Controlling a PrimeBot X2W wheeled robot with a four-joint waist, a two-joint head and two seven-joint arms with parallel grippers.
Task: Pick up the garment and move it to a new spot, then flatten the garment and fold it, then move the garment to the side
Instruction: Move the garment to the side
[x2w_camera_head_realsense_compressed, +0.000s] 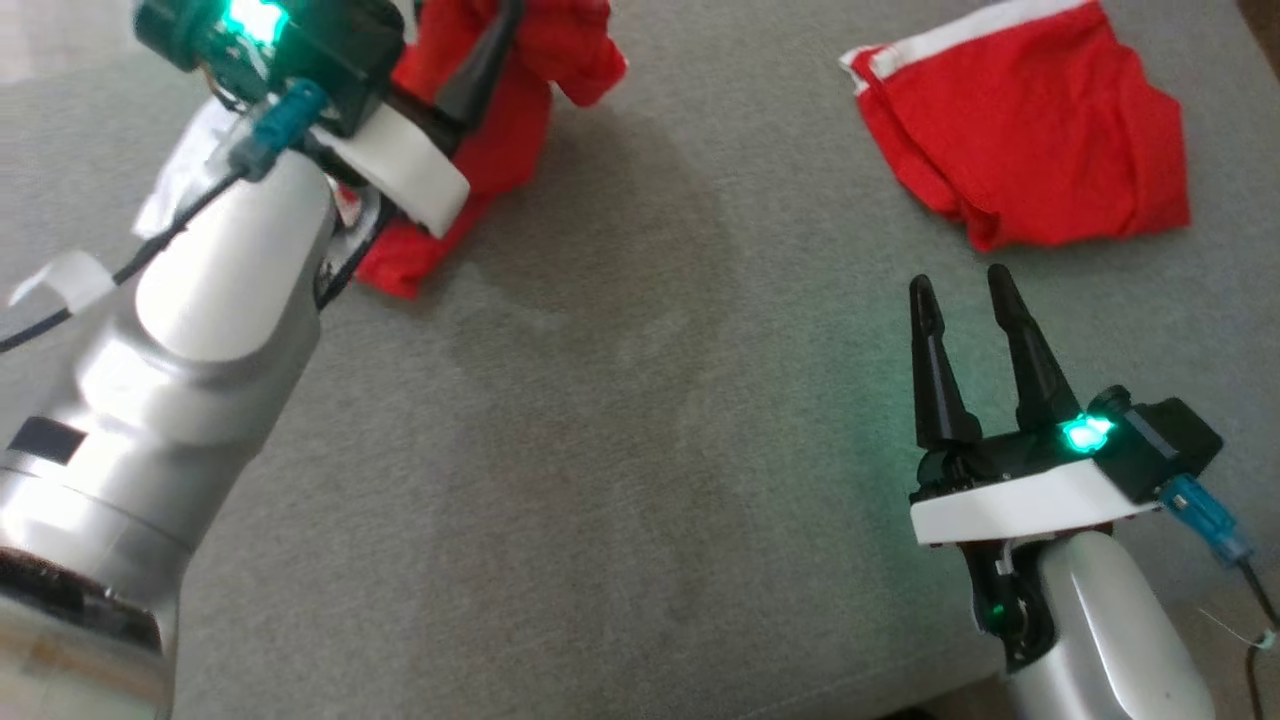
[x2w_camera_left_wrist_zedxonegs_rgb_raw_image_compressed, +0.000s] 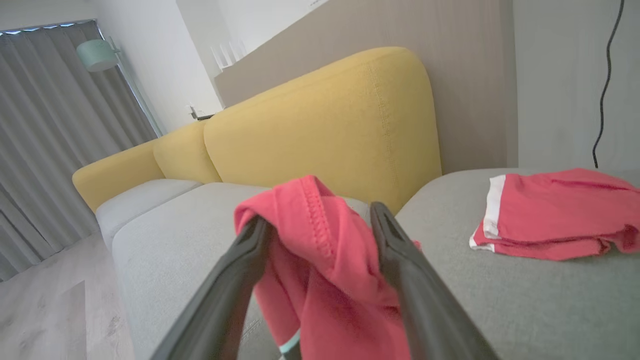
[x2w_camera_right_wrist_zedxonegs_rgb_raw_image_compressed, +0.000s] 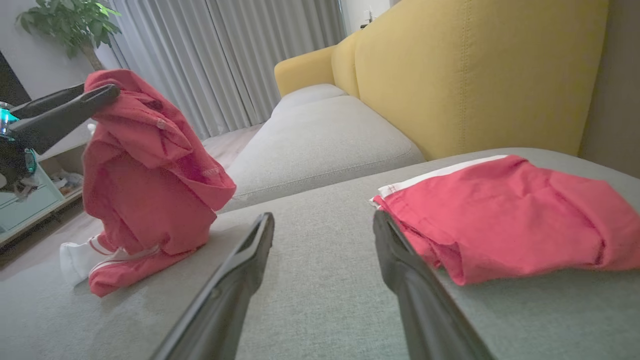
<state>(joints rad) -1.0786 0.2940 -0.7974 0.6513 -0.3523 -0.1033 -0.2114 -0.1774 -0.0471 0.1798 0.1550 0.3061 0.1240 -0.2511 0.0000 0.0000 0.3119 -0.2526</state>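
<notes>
Grey sofa cushion (x2w_camera_head_realsense_compressed: 640, 450): left fingers (x2w_camera_left_wrist_zedxonegs_rgb_raw_image_compressed: 225, 300) wide, red garment (x2w_camera_left_wrist_zedxonegs_rgb_raw_image_compressed: 325, 260) draped on them; right fingers (x2w_camera_head_realsense_compressed: 935, 370) wide, empty. Cloth may snag and drag along.

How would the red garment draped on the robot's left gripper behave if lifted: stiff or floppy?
Probably floppy: the red garment sags in folds from the left gripper, its lower end crumpled on the grey cushion. Likely light, being thin cloth. It may slide off, since the fingers stand apart around it.
</notes>
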